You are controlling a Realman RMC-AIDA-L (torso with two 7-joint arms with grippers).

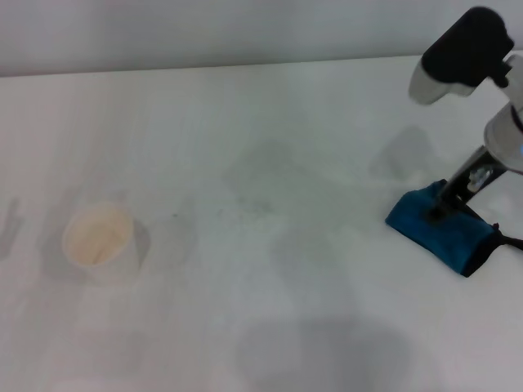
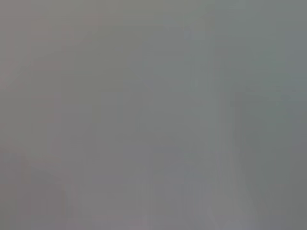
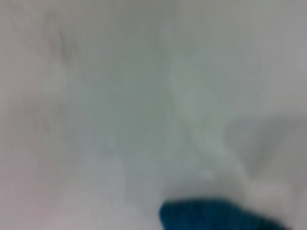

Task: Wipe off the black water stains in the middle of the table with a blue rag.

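Head view, overall scene: the white table (image 1: 245, 327) fills the picture from its far edge down to the near border, with a faint greyish smear (image 1: 261, 175) near its middle; no distinct dark blotch can be made out there, only a few tiny specks. Right arm (image 1: 490, 90): it enters from the upper right with a black-and-white wrist housing and slants down toward the right side of the table. Blue rag (image 1: 441, 233): a folded teal cloth with dark edging and a short black cord at its right end, lying on the table at the right side, well apart from the central smear. Paper cup (image 1: 100, 241): white, upright, mouth open upward, standing at the left side, well apart from the rag. Right gripper (image 1: 445, 204): its dark fingers (image 1: 458, 184) press down into the top of the rag and are partly open, letting go of the cloth. Right wrist view: only pale table surface and a blurred edge of the rag (image 3: 211, 215). Left wrist view: uniform grey, nothing identifiable; the left gripper is not visible anywhere.
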